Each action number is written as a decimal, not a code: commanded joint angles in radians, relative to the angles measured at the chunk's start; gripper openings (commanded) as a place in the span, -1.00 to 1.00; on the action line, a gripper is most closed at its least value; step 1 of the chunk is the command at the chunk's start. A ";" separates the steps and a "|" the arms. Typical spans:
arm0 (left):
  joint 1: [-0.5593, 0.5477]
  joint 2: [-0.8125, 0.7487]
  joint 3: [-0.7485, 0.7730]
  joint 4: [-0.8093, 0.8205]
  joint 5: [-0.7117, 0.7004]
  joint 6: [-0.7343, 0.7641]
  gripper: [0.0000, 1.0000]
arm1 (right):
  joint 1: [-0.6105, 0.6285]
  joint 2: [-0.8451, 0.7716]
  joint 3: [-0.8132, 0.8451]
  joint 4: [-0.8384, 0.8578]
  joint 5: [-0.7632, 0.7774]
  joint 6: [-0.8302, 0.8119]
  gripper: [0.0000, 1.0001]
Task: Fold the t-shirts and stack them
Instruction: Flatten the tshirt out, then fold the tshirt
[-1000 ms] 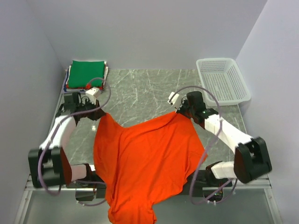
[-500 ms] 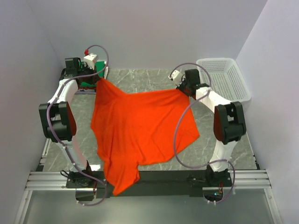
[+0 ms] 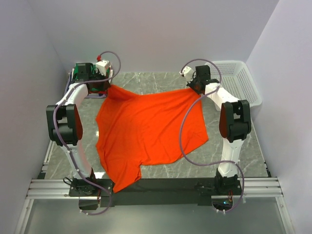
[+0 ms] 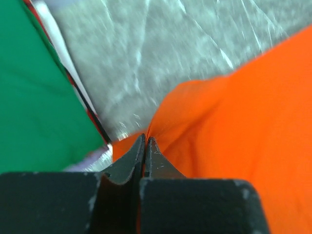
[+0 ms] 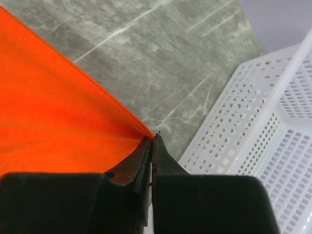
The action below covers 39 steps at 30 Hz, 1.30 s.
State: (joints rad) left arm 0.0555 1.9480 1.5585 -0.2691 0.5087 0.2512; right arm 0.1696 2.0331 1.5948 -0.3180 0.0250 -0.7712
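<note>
A bright orange t-shirt (image 3: 146, 129) is stretched across the grey marble table, its near part hanging over the front rail. My left gripper (image 3: 108, 87) is shut on its far left corner, and the wrist view shows orange cloth (image 4: 229, 126) pinched between the closed fingers (image 4: 127, 163). My right gripper (image 3: 197, 90) is shut on the far right corner, where the orange cloth (image 5: 58, 122) runs into the closed tips (image 5: 152, 141). A folded green t-shirt (image 4: 34, 92) lies at the back left on a stack with red and white edges, mostly hidden by the left arm in the top view.
A white plastic lattice basket (image 3: 239, 85) stands at the back right, close beside the right gripper, its wall (image 5: 253, 131) filling the right of that wrist view. Walls enclose the table on three sides. Bare marble (image 3: 151, 80) lies between the two grippers.
Both grippers have carried the orange t-shirt's corners from mid-table to the back, pulling the cloth away from the front edge and spreading it flatter. Less of it now hangs over the rail.
</note>
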 commanded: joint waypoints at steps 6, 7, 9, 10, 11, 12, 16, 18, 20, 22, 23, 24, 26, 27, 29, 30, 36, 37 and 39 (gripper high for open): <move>-0.008 -0.248 -0.182 -0.056 -0.007 0.066 -0.99 | -0.002 -0.119 -0.082 -0.027 -0.022 -0.010 -1.00; -0.014 -0.270 -0.208 -0.053 -0.006 0.074 -0.99 | -0.004 -0.125 -0.093 -0.026 -0.022 -0.010 -1.00; -0.023 -0.322 -0.274 -0.048 -0.012 0.080 -0.99 | -0.002 -0.139 -0.114 -0.020 -0.042 -0.014 -1.00; -0.034 -0.331 -0.299 -0.047 -0.018 0.085 -0.99 | -0.004 -0.139 -0.114 -0.023 -0.048 -0.014 -1.00; -0.036 -0.337 -0.299 -0.048 -0.021 0.080 -0.99 | -0.004 -0.139 -0.114 -0.029 -0.048 -0.013 -1.00; -0.039 -0.336 -0.302 -0.053 -0.019 0.076 -0.99 | -0.002 -0.129 -0.101 -0.035 -0.050 -0.010 -1.00; -0.048 -0.336 -0.307 -0.068 0.013 0.065 -0.99 | -0.002 -0.117 -0.073 -0.073 -0.066 -0.002 -1.00; -0.048 -0.351 -0.324 -0.084 0.001 0.074 -0.99 | -0.002 -0.134 -0.090 -0.076 -0.068 -0.007 -1.00; -0.048 -0.371 -0.351 -0.097 -0.001 0.089 -0.99 | -0.002 -0.163 -0.125 -0.070 -0.069 -0.031 -1.00; -0.048 -0.408 -0.377 -0.120 -0.002 0.108 -0.99 | -0.005 -0.183 -0.154 -0.061 -0.073 -0.056 -1.00; -0.048 -0.435 -0.406 -0.127 -0.004 0.114 -0.99 | -0.008 -0.198 -0.180 -0.058 -0.079 -0.063 -1.00; -0.048 -0.451 -0.423 -0.140 -0.009 0.131 -0.99 | -0.010 -0.205 -0.193 -0.059 -0.082 -0.074 -1.00; -0.048 -0.495 -0.469 -0.154 -0.010 0.146 -0.99 | -0.015 -0.218 -0.228 -0.061 -0.089 -0.089 -1.00; -0.048 -0.509 -0.485 -0.162 -0.007 0.161 -0.99 | -0.015 -0.223 -0.242 -0.056 -0.092 -0.095 -1.00; -0.048 -0.552 -0.524 -0.183 0.002 0.163 -0.99 | -0.019 -0.235 -0.274 -0.040 -0.091 -0.111 -1.00; -0.048 -0.566 -0.537 -0.193 0.019 0.172 -0.99 | -0.022 -0.235 -0.279 -0.035 -0.083 -0.114 -1.00; -0.092 -0.638 -0.627 -0.248 0.030 0.175 -0.99 | -0.033 -0.215 -0.288 -0.020 -0.077 -0.134 -1.00; -0.101 -0.643 -0.644 -0.246 0.018 0.169 -0.99 | -0.032 -0.214 -0.285 -0.020 -0.079 -0.134 -1.00; -0.132 -0.656 -0.692 -0.226 -0.002 0.148 -0.99 | -0.032 -0.203 -0.274 -0.032 -0.085 -0.134 -1.00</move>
State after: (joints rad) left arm -0.0418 1.3239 0.9142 -0.4831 0.5056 0.4042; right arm 0.1455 1.8404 1.3079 -0.3740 -0.0544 -0.8856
